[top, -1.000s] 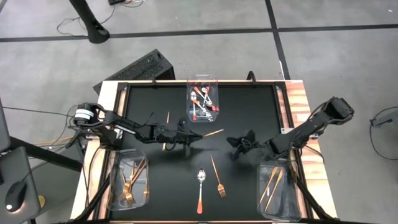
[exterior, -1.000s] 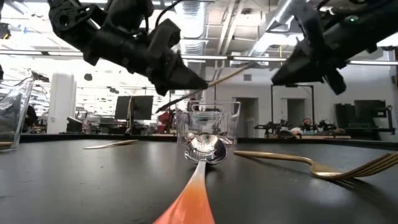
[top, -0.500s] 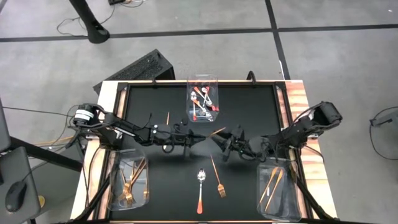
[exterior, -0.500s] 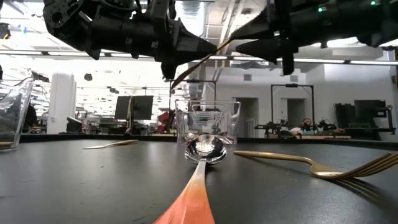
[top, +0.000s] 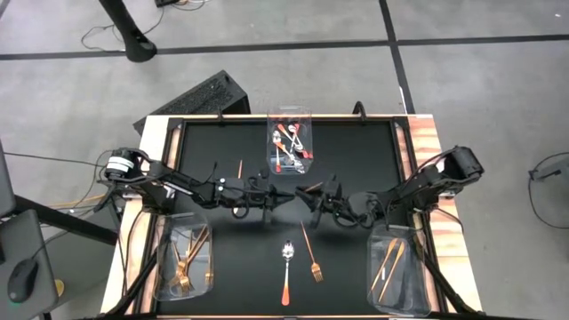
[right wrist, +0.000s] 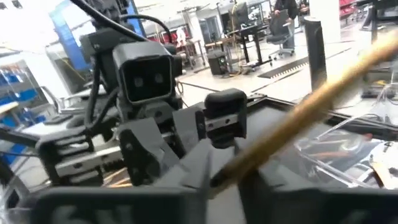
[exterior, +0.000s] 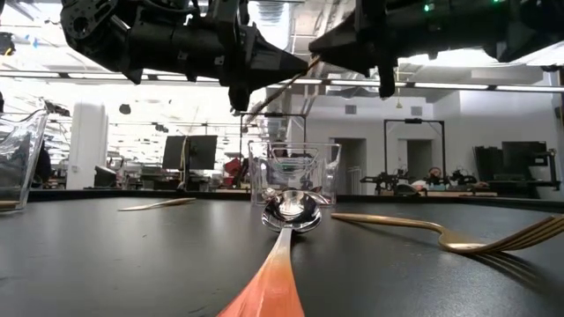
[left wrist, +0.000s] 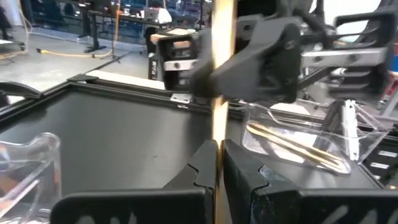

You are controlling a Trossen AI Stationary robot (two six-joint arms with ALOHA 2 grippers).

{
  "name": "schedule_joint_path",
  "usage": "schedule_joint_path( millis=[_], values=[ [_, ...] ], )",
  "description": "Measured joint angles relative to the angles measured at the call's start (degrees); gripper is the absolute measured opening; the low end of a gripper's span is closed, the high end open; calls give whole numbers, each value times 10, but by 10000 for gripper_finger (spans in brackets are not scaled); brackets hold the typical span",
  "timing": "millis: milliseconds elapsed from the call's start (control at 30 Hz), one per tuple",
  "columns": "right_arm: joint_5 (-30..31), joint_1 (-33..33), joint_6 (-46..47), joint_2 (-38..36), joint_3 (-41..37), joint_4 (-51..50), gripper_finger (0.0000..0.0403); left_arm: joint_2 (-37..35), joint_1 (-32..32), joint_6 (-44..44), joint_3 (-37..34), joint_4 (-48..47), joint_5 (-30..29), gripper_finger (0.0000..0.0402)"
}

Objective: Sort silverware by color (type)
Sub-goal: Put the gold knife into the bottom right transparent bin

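Note:
My left gripper (top: 283, 196) hangs above the table's middle, shut on a thin copper-gold knife (top: 307, 188). The knife sticks out level toward the table's right, clear of the mat. My right gripper (top: 322, 197) faces it from the right, with its fingers on either side of the knife's free end (right wrist: 298, 106); whether they touch it I cannot tell. On the mat near the front edge lie a spoon with an orange-red handle (top: 286, 267) and a gold fork (top: 314, 267). One more thin stick (top: 240, 167) lies far left. My left gripper pinches the knife between its two fingertips (left wrist: 205, 163), near one end (left wrist: 219, 134). The fingers come level from the table's left and lie along the knife. The knife is lifted clear and reaches out past the fingertips toward the right arm.
A clear bin with spoons (top: 290, 142) stands at the far middle. A bin with gold forks (top: 184, 253) sits at the near left, a bin with knives (top: 391, 267) at the near right. The black mat has a raised rim (top: 178, 133).
My right gripper has moved toward the table's left, closing in on the held knife until its fingers reach the free end. My left gripper has shifted a little to the right and kept the knife lifted.

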Motion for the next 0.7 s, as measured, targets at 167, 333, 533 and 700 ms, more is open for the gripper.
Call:
schedule_joint_path(
  millis=[167, 333, 533, 700],
  values=[
    [-1, 1, 0, -8, 0, -38, 30, 0, 0, 0, 1, -3, 31, 10],
    [-20, -2, 56, -67, 18, -199, 30, -1, 0, 1, 1, -25, 38, 34],
    [-127, -9, 191, -204, 95, -571, 30, -4, 0, -14, 1, -88, 0, 62],
    [-280, -11, 290, -285, 158, -809, 40, -5, 5, -29, 1, -128, -20, 70]
  ],
)
